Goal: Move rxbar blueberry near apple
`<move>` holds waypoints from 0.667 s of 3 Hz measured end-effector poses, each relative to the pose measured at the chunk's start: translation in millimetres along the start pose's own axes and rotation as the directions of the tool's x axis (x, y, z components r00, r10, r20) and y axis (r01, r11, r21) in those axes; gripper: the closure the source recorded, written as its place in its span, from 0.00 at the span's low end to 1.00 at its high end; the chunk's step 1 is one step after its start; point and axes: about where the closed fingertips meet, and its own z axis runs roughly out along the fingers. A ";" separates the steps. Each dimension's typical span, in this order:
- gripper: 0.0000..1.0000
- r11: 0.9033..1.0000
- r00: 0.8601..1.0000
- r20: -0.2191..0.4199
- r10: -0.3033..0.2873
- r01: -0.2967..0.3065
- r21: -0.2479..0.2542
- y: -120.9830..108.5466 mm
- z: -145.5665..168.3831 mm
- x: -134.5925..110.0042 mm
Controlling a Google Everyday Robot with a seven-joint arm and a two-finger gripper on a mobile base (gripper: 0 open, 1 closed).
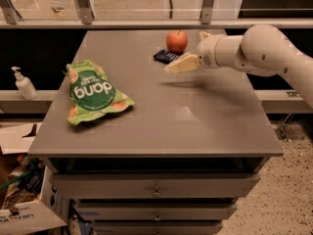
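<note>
The red-orange apple [177, 41] stands at the back of the grey table [195, 126], right of its middle. The rxbar blueberry [165, 57], a small dark flat bar, lies on the table right in front of the apple and slightly to its left, close to it. My gripper [177, 64] reaches in from the right on the white arm [254, 48]. It hovers above the table just right of and in front of the bar, partly covering the bar's right end. Its shadow falls on the table below it.
A large crinkled green chip bag [93, 93] lies on the table's left half. A soap dispenser [23, 84] stands on a ledge to the left. Boxes [24, 199] sit on the floor at lower left. A railing [146, 23] runs behind the table.
</note>
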 end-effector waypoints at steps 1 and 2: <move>0.00 0.999 1.000 0.004 -0.013 0.013 -0.031 11.0 4.2 -4.1; 0.00 1.000 1.000 0.004 -0.012 0.012 -0.028 10.2 4.3 -3.9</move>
